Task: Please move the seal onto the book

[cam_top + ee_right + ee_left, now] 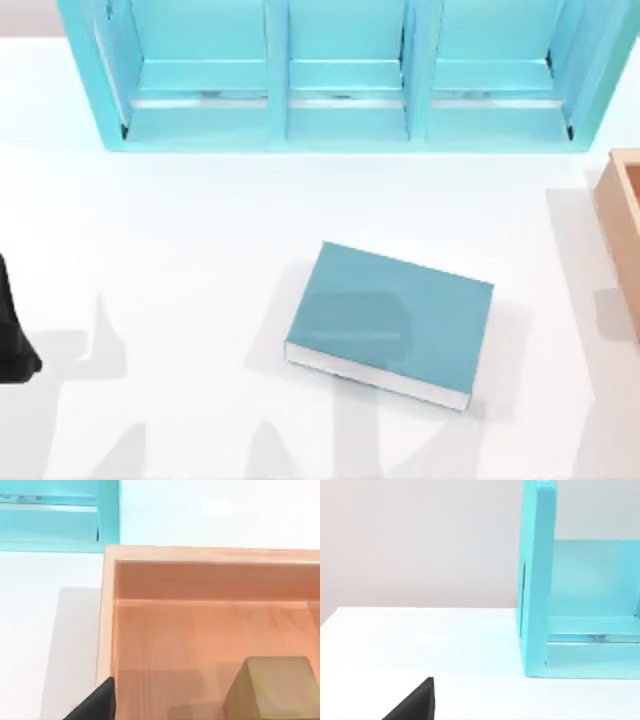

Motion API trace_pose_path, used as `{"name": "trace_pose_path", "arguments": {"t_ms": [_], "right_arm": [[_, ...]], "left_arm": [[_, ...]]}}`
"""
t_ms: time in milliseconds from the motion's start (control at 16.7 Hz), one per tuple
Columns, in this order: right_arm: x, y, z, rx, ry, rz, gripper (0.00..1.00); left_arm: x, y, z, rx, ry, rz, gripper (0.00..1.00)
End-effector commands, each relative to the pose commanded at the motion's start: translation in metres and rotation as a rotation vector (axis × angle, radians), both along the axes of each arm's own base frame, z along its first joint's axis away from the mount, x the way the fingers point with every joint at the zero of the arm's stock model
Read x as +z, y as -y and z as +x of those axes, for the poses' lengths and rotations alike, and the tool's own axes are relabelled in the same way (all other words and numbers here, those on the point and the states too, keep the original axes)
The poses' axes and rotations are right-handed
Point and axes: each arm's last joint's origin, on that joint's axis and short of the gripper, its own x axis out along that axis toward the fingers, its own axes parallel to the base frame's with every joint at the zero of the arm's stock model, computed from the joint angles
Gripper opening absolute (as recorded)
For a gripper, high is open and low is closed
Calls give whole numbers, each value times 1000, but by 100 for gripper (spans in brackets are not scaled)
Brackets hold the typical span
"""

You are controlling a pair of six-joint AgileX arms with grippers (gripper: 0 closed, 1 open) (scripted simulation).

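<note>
seal (272, 687) inside box (200, 580) corner

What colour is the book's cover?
Plain teal-blue, with white page edges; the book shows best in the top view.

no legible txt, labels, nos. or signs on anything

Box (200, 630) smooth pale wood; seal (272, 690) matt, likely wood; book (395, 315) cover matt.
</note>
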Motion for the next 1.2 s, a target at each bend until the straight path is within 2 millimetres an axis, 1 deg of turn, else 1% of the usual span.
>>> {"name": "trace_pose_path", "arguments": {"t_ms": [120, 300, 540, 720, 840, 960, 1200], "right_arm": [[14, 7, 27, -13, -195, 0, 100], [23, 22, 74, -21, -484, 17, 100], [22, 46, 130, -17, -782, 54, 100], [12, 63, 166, -7, -943, 83, 100], [6, 73, 182, -1, -1016, 99, 100], [2, 79, 192, 4, -1057, 109, 100], [1, 81, 196, 5, -1073, 112, 100]], "left_arm": [[0, 0, 0, 0, 0, 0, 100], [0, 0, 0, 0, 0, 0, 100], [0, 0, 0, 0, 0, 0, 100], [0, 0, 0, 0, 0, 0, 100], [0, 0, 0, 0, 0, 0, 100], [0, 0, 0, 0, 0, 0, 100], [0, 0, 0, 0, 0, 0, 100]]}}
